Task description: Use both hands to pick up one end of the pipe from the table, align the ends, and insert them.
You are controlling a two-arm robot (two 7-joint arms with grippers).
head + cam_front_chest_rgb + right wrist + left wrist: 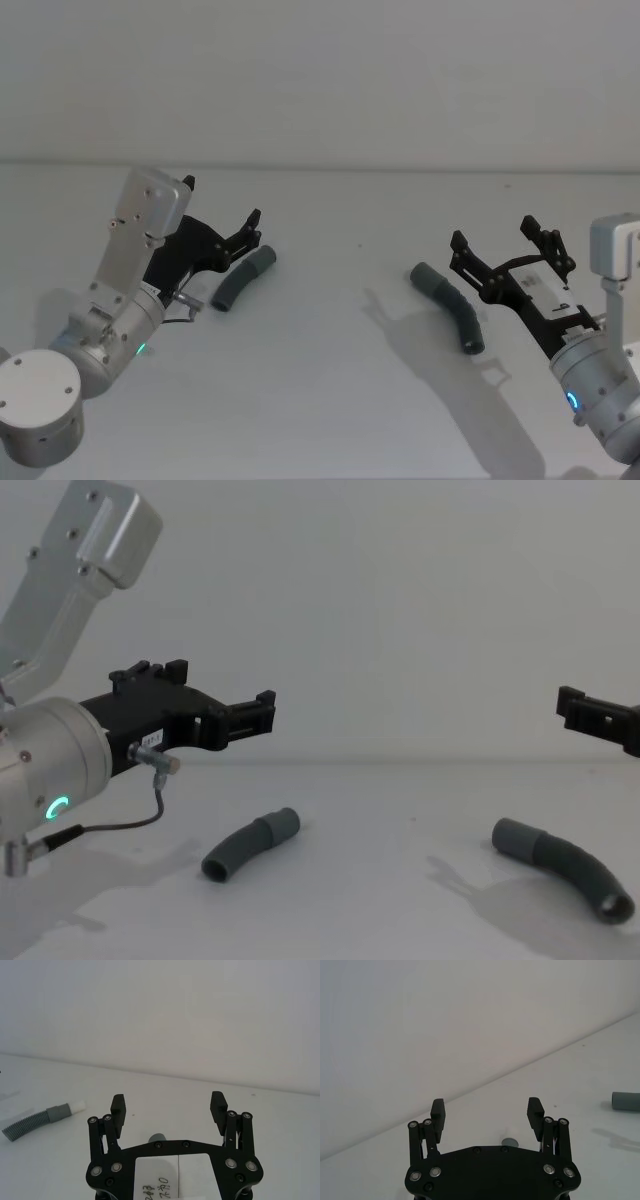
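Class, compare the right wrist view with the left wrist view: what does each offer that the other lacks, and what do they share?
Right wrist view: the right pincer and, farther off, the shorter piece lying side-on, ribbed, with its white tip. Left wrist view: the left pincer and a smooth grey cuff at the picture's edge. Shared: each pincer stands open with a hose end past its base, the socket end for the right, another grey end for the left, on the white table.
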